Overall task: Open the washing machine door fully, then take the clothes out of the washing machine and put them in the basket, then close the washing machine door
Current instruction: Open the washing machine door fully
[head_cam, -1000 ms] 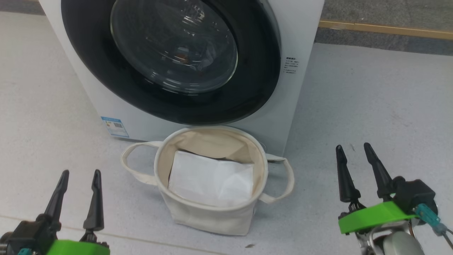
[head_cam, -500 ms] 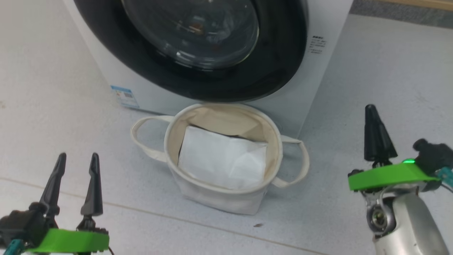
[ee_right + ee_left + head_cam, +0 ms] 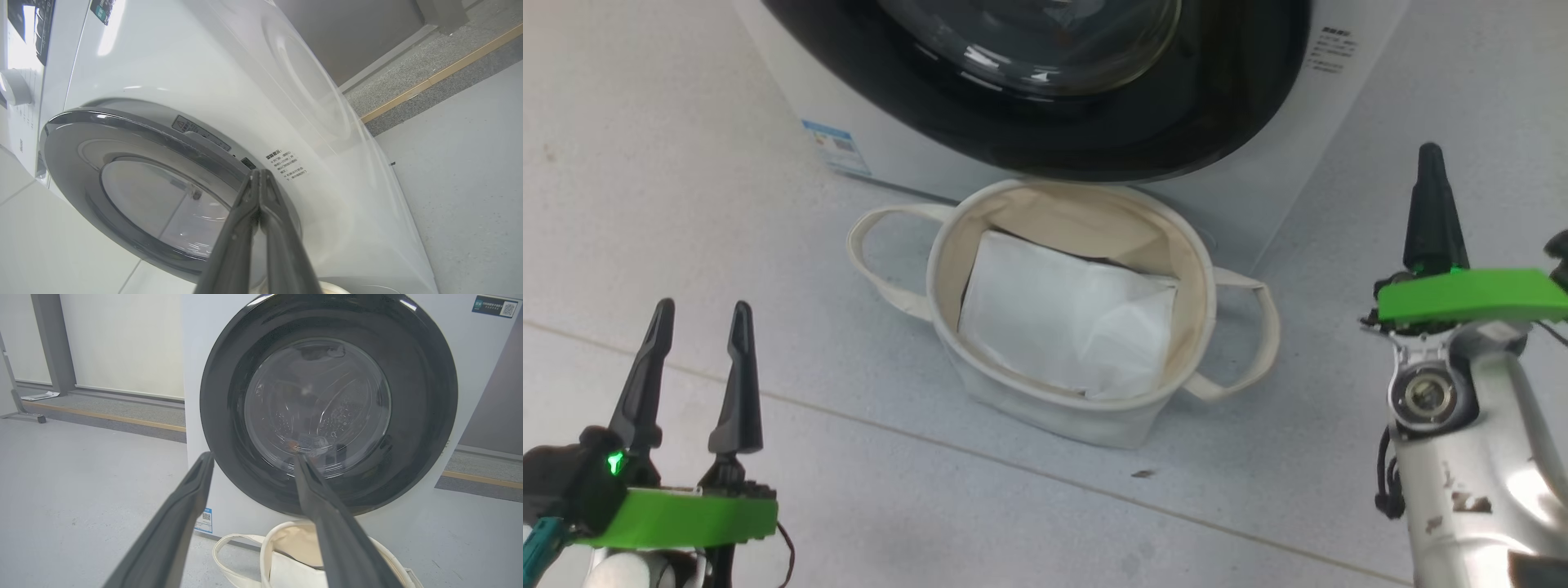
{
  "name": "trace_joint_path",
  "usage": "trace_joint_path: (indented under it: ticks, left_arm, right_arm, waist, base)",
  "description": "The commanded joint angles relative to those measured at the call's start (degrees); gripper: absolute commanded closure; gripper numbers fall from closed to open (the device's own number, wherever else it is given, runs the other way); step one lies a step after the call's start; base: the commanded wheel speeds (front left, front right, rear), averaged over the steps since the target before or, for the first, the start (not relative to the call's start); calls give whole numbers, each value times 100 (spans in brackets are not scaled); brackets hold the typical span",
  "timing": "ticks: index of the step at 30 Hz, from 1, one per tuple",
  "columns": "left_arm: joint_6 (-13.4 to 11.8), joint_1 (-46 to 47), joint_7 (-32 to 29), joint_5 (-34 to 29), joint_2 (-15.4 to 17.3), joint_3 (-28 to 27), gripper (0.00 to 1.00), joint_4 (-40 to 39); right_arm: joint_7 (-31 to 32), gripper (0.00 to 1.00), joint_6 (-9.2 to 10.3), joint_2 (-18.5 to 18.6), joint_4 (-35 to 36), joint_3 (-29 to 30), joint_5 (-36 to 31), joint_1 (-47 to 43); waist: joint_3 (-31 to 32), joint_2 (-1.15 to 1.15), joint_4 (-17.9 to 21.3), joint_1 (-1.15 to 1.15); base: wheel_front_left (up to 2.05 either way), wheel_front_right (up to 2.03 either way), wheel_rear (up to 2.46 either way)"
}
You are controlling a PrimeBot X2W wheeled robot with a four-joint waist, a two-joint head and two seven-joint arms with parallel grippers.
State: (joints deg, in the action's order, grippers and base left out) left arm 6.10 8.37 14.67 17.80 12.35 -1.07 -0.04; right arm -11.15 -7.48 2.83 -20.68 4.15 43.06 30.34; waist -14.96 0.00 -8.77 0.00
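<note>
Right fingers point(image 3: 1433, 220) have snapped together since a second ago and moved toward the washing machine point(image 3: 1262, 216). Head camera dipped too, so ignore the scene shift. They're tip to tip, holding nothing, at the right edge of the washing machine door point(image 3: 122, 183); contact unclear. Left fingers point(image 3: 737, 384) apart, empty, near left, well short of the door.

Door shut. Rigid, glossy rim, probably slippery: hook its right edge, don't pinch.

Clothes point(image 3: 307, 440) soft and light, low in the drum behind the glass. Basket point(image 3: 1045, 408) just near of the machine, holding white paper point(image 3: 1062, 318).
</note>
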Motion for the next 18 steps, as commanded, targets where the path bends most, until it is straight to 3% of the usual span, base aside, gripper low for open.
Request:
trace_joint_path:
  ticks: [1,18]
  left_arm:
    - [29,181,33,-41,80,-252,0,-215]
    - [126,418,33,-29,-49,-282,0,-215]
  right_arm:
    - [72,100,-1,21,120,-90,152,331]
    - [845,100,-1,395,-573,-176,1671,1733]
  waist:
    - [-104,0,-80,0]
    - [-667,0,-418,0]
  base:
    - [0,0,0]
    - [0,0,0]
